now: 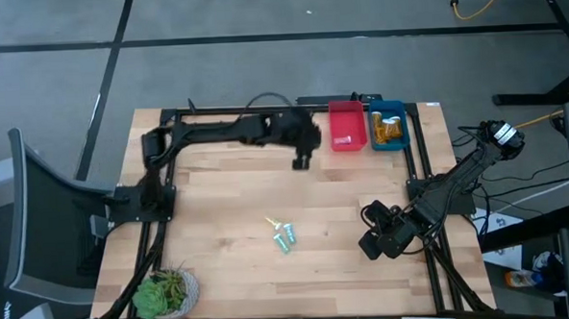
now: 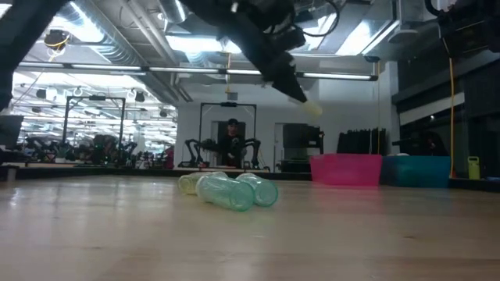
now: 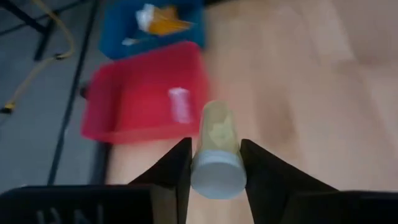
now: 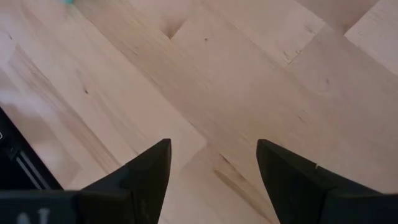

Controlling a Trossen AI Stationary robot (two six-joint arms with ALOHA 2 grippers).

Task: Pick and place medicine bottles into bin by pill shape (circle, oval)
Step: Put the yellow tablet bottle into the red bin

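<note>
The left claw [image 3: 214, 163] grasps a yellow medicine bottle [image 3: 217, 149] above the pale wooden worktop [image 1: 228, 196] beside the red bin [image 1: 347, 126]; the right claw [image 4: 211, 163] hangs released; grey floor surrounds.

We find two bins side by side at the bench's [image 1: 228, 196] far edge, the left bin [image 1: 347, 126] touching the right bin [image 1: 389, 126]. The right bin holds several bottles [image 1: 389, 128]; one small item [image 3: 180, 104] lies in the left bin. The left tool [image 1: 302, 161] hangs just left of the left bin, a bottle [image 3: 217, 149] between its fingers. Three more bottles [image 1: 282, 235] lie together near the bench's middle. The right tool [image 1: 377, 244] sits low near the right edge, fingers apart. A plant [image 1: 161, 294] stands at the near left corner.
</note>
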